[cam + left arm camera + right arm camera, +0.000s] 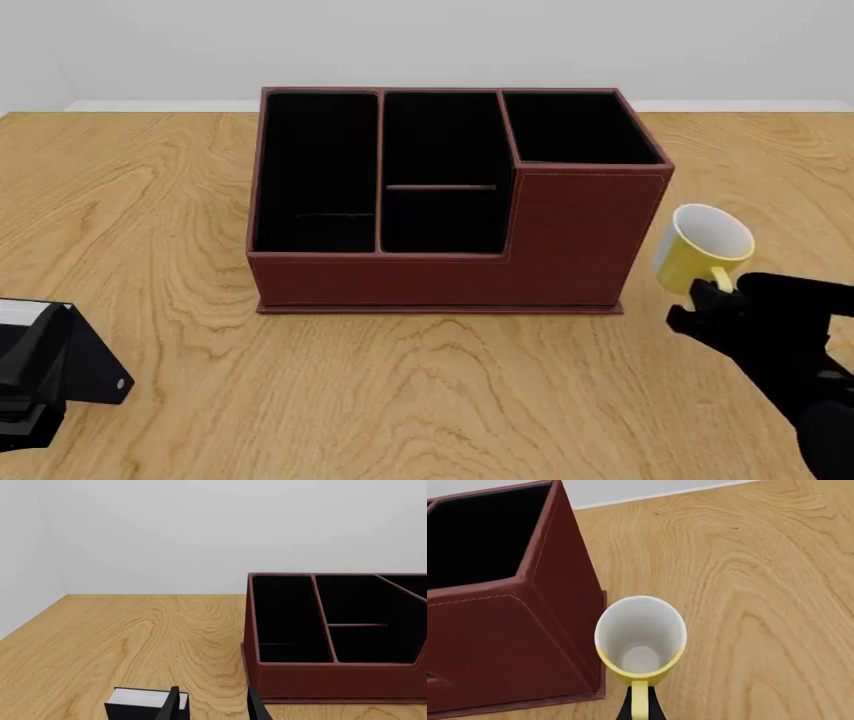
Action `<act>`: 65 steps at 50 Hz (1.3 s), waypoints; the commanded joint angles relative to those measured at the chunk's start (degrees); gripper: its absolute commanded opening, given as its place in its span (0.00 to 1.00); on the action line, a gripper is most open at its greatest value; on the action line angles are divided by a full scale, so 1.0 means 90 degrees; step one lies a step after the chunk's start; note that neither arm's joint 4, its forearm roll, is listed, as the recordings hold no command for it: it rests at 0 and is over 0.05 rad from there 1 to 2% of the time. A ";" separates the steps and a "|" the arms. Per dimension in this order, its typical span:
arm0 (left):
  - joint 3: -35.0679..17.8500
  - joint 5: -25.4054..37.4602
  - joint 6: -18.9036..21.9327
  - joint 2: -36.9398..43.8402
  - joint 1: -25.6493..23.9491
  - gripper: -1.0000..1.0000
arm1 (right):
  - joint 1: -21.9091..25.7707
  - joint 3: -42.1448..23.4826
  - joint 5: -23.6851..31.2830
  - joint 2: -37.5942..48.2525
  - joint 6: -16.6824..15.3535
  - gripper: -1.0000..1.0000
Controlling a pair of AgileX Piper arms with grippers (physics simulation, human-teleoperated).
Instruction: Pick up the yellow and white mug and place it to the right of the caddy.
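The yellow and white mug (703, 246) hangs tilted just right of the caddy (441, 270), its white inside facing up and toward me. My right gripper (710, 296) is shut on its yellow loop handle (639, 700), with black fingers on both sides of it. In the right wrist view the mug (640, 640) sits close beside the caddy's tall corner wall (507, 640) without touching it. Whether the mug rests on the table I cannot tell. My left gripper (213, 704) stands open and empty, facing the bare table left of the caddy.
A dark block with a pale top (143, 703) lies next to my left finger. The left arm's body (47, 365) sits at the table's near left. A white wall runs along the wooden table's far edge (747, 105).
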 commanded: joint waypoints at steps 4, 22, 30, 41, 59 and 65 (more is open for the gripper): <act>0.0000 0.0000 0.0000 0.0000 0.0000 1.00 | -0.0004 -0.0007 -0.0485 0.0533 0.0135 0.00; 0.0000 0.0000 0.0000 0.0000 0.0000 1.00 | -0.0010 0.0083 -0.1092 0.1149 0.0248 0.00; 0.0000 0.0000 0.0000 0.0000 0.0000 1.00 | 0.0008 0.0083 -0.1346 0.1455 0.0295 0.00; 0.0000 0.0000 0.0000 0.0000 0.0000 1.00 | 0.0017 0.0068 -0.1412 0.1594 0.0308 0.00; 0.0000 0.0000 0.0000 0.0000 0.0000 1.00 | 0.0017 0.0038 -0.1477 0.1768 0.0324 0.00; 0.0000 0.0000 0.0000 0.0000 0.0000 1.00 | 0.0038 -0.0007 -0.1472 0.1857 0.0338 0.00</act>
